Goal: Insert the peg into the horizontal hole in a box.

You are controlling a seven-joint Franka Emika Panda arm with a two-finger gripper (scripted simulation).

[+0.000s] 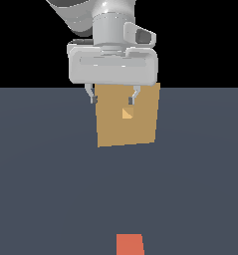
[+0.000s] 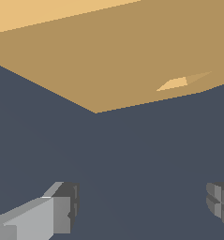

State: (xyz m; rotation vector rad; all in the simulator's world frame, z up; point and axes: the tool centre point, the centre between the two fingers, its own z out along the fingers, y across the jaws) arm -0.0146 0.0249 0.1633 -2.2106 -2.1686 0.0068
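Observation:
The tan box point(image 1: 126, 129) stands on the dark floor in the middle of the exterior view, its flat face toward the camera. The small square hole point(image 1: 127, 113) sits at its centre, lighter yellow-orange inside. My gripper point(image 1: 113, 97) hangs in front of the box's upper part, open and empty, fingers point(image 1: 92, 95) spread wide. The peg's orange-red end point(image 1: 129, 244) lies on the floor at the exterior view's bottom edge, far from the gripper; its white part is out of view. The wrist view shows the box point(image 2: 108, 51), the hole point(image 2: 174, 83) and both fingertips point(image 2: 62, 208) with nothing between them.
Dark grey-blue floor point(image 1: 41, 174) spreads around the box and the peg. Nothing else stands on it.

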